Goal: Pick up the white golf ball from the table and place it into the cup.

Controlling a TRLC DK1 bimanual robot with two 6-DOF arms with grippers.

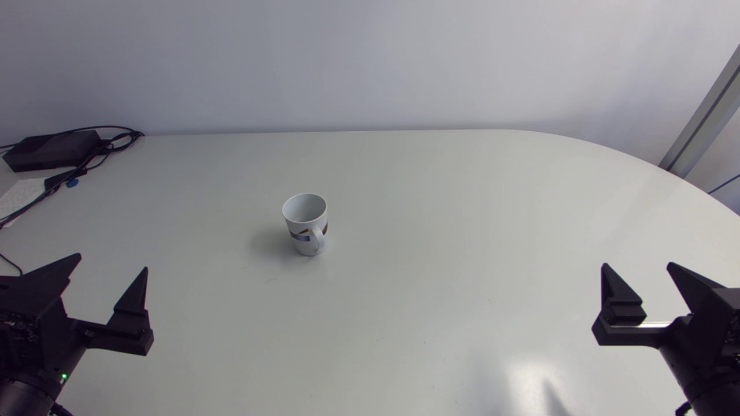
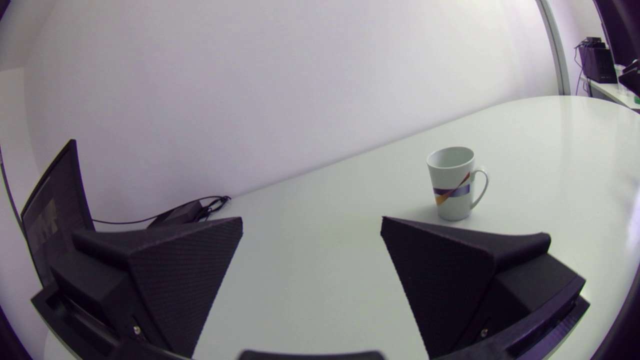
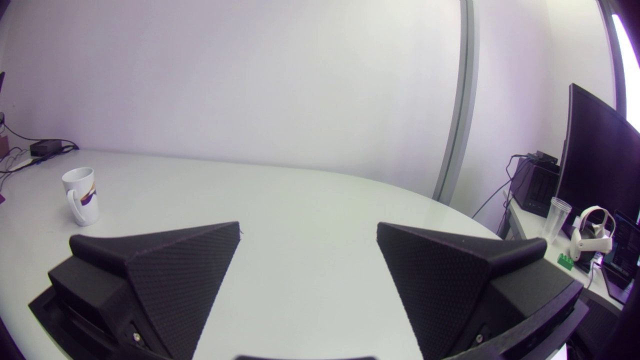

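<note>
A white cup (image 1: 306,223) with a coloured stripe and a handle stands upright near the middle of the table; its handle faces the front edge. The cup (image 2: 454,183) shows ahead and to the right of my left gripper, and the cup (image 3: 81,196) is far off to the left of my right gripper. No golf ball shows in any view, and what I see inside the cup is bare. My left gripper (image 1: 110,270) rests open at the front left with nothing between its fingers. My right gripper (image 1: 637,269) rests open at the front right, also with nothing in it.
A black box (image 1: 52,149) with several cables (image 1: 87,159) lies at the table's far left corner, with a white sheet (image 1: 20,195) beside it. The table's (image 1: 462,202) far right edge curves round.
</note>
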